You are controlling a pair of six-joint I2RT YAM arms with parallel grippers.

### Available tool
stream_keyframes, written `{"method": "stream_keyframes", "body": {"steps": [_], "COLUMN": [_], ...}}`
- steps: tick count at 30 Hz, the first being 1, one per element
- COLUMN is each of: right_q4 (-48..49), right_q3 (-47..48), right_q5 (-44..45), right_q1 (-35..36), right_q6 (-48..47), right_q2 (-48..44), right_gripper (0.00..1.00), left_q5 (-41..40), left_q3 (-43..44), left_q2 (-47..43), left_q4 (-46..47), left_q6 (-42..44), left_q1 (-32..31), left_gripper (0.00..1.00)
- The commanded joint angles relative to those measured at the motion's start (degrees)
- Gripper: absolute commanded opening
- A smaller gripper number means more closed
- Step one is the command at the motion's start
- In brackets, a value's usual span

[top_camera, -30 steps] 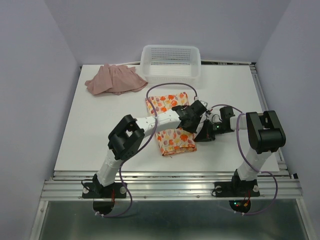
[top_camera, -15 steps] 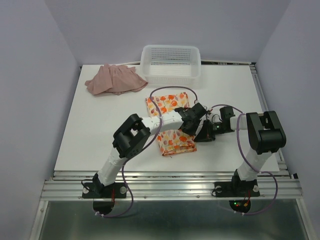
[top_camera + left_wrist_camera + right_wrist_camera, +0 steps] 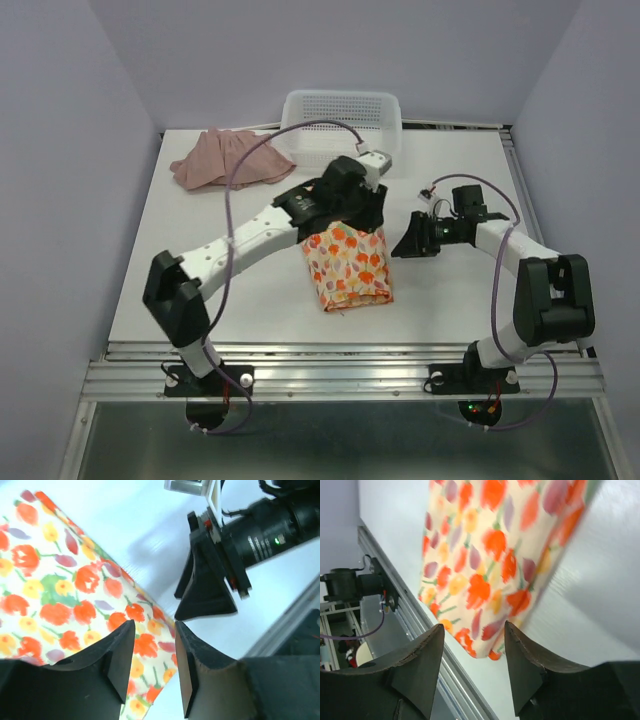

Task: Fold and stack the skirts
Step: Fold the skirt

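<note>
From above, a white table (image 3: 200, 260) sits boxed in by pale lilac walls (image 3: 60, 150). I count two skirts: the pink skirt (image 3: 232, 160) heaped at the far left, well apart from the printed skirt (image 3: 347, 265) lying mid-table, plus one mesh basket (image 3: 340, 97) at the far edge. The left gripper (image 3: 358, 218) hangs over the printed skirt's far edge, and the right gripper (image 3: 405, 245) is just beside its right side. In the left wrist view the jaws stand a little apart, nothing between them, with printed cloth below. In the right wrist view the jaws are about half open above the same cloth.

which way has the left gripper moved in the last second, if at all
Yes: the left gripper swung toward the far edge, closer to the white basket, over the printed skirt's far end.
</note>
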Motion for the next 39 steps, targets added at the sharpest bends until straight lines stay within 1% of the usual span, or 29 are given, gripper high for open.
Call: {"method": "stream_keyframes", "body": {"steps": [1, 2, 3, 4, 6, 7, 8, 9, 10, 11, 12, 14, 16, 18, 20, 21, 24, 25, 26, 28, 30, 32, 33, 34, 35, 36, 37, 38, 39], "right_q4": [-1.79, -1.44, -0.91, -0.3, 0.76, 1.02, 1.03, 1.2, 1.2, 1.11, 0.77, 0.67, 0.85, 0.94, 0.94, 1.03, 1.73, 2.51, 2.78, 3.74, 5.41, 6.47, 7.17, 7.79, 8.75, 10.24, 11.3, 12.53, 13.76], "right_q3": [5.28, 5.63, 5.46, 5.03, 2.83, 2.04, 1.42, 0.72, -0.33, -0.6, -0.78, -1.04, -1.39, -1.22, -0.43, 0.27, 0.45, -0.07, -0.34, -1.12, -1.83, -3.32, -3.76, -4.81, -5.08, -5.17, -4.65, -3.95, -2.72], "right_q5": [-8.28, -11.35, -12.6, -13.92, -15.24, -15.77, -15.78, -15.43, -15.51, -14.9, -14.29, -11.57, -10.68, -10.15, -8.75, -7.96, -8.48, -8.57, -8.83, -9.09, -9.27, -9.97, -10.24, -10.59, -10.59, -9.98, -9.8, -9.54, -8.67], "right_q1": [1.17, 2.13, 3.36, 6.68, 10.3, 12.14, 14.86, 15.58, 15.59, 15.59, 15.59, 15.59, 15.59, 15.59, 15.59, 15.59, 15.59, 15.59, 15.59, 15.59, 15.59, 15.59, 15.59, 15.59, 15.59, 15.59, 15.59, 15.59, 15.59], "right_q6": [1.31, 2.03, 2.3, 2.82, 3.35, 3.01, 2.57, 2.13, 2.04, 1.6, 1.16, 1.42, 2.3, 2.65, 3.0, 3.44, 4.76, 5.2, 5.46, 6.25, 7.74, 8.36, 8.8, 9.59, 10.81, 11.61, 13.7, 14.68, 15.48], "right_q2": [-2.4, -2.05, -1.7, -1.61, -1.08, -0.73, -0.21, 1.36, 2.6, 3.83, 5.06, 8.93, 12.0, 16.57, 18.95, 20.79, 23.52, 23.79, 23.88, 23.18, 21.08, 18.88, 17.39, 13.2, 10.55, 8.0, 2.66, 0.44, -1.15], "right_gripper": [0.57, 0.57, 0.57, 0.57, 0.56, 0.56, 0.56, 0.56, 0.56, 0.56, 0.55, 0.54, 0.52, 0.52, 0.51, 0.51, 0.48, 0.47, 0.47, 0.47, 0.46, 0.46, 0.46, 0.47, 0.47, 0.48, 0.48, 0.49, 0.5], "left_q5": [27.43, 35.66, 42.62, 48.61, 51.9, 53.57, 54.2, 54.29, 54.55, 54.82, 54.91, 53.07, 52.1, 49.12, 48.32, 48.49, 49.9, 48.94, 47.89, 45.52, 44.98, 45.32, 45.94, 48.29, 50.06, 51.73, 53.92, 54.64, 54.82], "left_q3": [-14.38, -18.53, -22.58, -29.75, -36.47, -43.47, -47.1, -49.93, -53.61, -54.69, -55.92, -58.47, -59.53, -59.71, -56.39, -55.15, -48.83, -46.37, -45.05, -42.84, -42.05, -38.54, -36.35, -30.24, -27.22, -24.93, -23.43, -23.93, -24.72], "left_q2": [-11.52, -12.84, -14.77, -15.49, -18.03, -19.43, -20.4, -21.02, -20.59, -18.76, -17.96, -15.25, -12.17, -8.23, -4.0, -0.41, 5.58, 6.38, 7.61, 8.06, 7.71, 7.36, 7.71, 8.15, 8.58, 7.89, 6.23, 3.95, -1.29], "left_q4": [6.78, 10.28, 19.11, 22.24, 33.56, 38.48, 44.27, 52.51, 54.68, 56.18, 60.46, 62.52, 60.17, 57.09, 53.23, 52.25, 48.22, 44.72, 38.68, 35.81, 34.58, 32.05, 28.11, 23.9, 19.76, 12.33, 11.47, 11.9, 15.64], "left_q6": [1.48, -0.09, -2.46, -9.7, -14.85, -20.79, -24.76, -28.02, -31.8, -33.23, -34.89, -38.94, -39.92, -39.05, -36.77, -35.54, -33.43, -31.16, -28.96, -25.61, -24.37, -18.5, -14.47, -9.56, -0.9, 2.67, 4.79, 5.86, 5.61], "left_q1": [15.18, 18.03, 20.23, 21.3, 21.84, 21.75, 21.58, 21.23, 20.96, 20.78, 20.7, 20.61, 21.3, 22.88, 24.73, 25.09, 25.09, 25.09, 25.18, 25.35, 26.4, 27.46, 27.64, 27.55, 27.2, 27.11, 26.94, 26.94, 27.11], "left_gripper": [0.54, 0.54, 0.5, 0.43, 0.41, 0.43, 0.45, 0.46, 0.45, 0.44, 0.43, 0.44, 0.43, 0.43, 0.42, 0.42, 0.42, 0.42, 0.42, 0.42, 0.42, 0.41, 0.39, 0.35, 0.35, 0.35, 0.36, 0.37, 0.42]}}
